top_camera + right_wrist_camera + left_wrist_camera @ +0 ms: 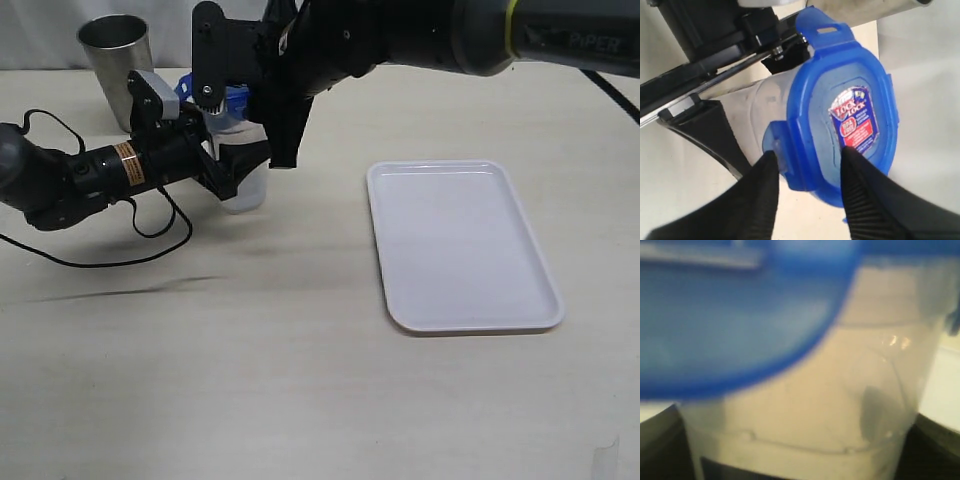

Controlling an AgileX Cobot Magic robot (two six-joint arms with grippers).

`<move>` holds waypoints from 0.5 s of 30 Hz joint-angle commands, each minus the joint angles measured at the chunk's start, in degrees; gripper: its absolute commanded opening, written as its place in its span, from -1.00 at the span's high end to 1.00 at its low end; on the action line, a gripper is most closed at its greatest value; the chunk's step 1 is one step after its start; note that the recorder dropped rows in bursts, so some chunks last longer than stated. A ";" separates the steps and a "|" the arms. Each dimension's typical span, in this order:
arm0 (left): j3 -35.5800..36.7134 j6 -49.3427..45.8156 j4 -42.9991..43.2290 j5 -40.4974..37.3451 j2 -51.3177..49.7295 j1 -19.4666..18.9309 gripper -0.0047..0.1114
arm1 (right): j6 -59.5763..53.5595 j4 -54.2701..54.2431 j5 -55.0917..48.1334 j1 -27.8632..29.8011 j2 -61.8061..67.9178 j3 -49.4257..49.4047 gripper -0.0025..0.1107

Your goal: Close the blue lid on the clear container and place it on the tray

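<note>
The clear container (248, 188) stands upright on the table left of centre. My left gripper (234, 166) is shut on its side; its dark fingers (657, 445) show on both sides of the clear wall (815, 405). The blue lid (845, 100) lies on the container's mouth, with its sticker facing up and a side flap sticking out. My right gripper (807, 157) reaches across from above and is only partly open. One fingertip is beside a flap, the other over the lid's top near the sticker. The white tray (402, 185) lies to the right, apart from both grippers.
A grey steel cup (117, 62) stands behind the left arm at the back left. Black cables (150, 225) loop on the table beside the left arm. The right arm (400, 35) spans the back of the table above the tray's far side.
</note>
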State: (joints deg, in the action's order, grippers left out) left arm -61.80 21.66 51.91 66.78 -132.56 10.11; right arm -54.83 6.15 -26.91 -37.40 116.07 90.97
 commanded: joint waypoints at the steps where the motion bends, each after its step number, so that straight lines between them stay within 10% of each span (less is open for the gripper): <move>1: 0.37 -0.42 5.45 3.18 0.09 0.99 0.92 | 0.58 -6.15 -6.96 0.64 0.38 -1.80 0.35; 15: 0.37 -0.42 5.47 3.18 0.09 0.99 0.92 | 5.25 -25.66 -5.10 0.76 -8.78 -1.68 0.12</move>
State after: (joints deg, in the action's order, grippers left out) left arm -61.60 21.11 56.78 68.69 -132.56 10.62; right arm -53.40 -17.99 -33.43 -36.72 109.97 89.37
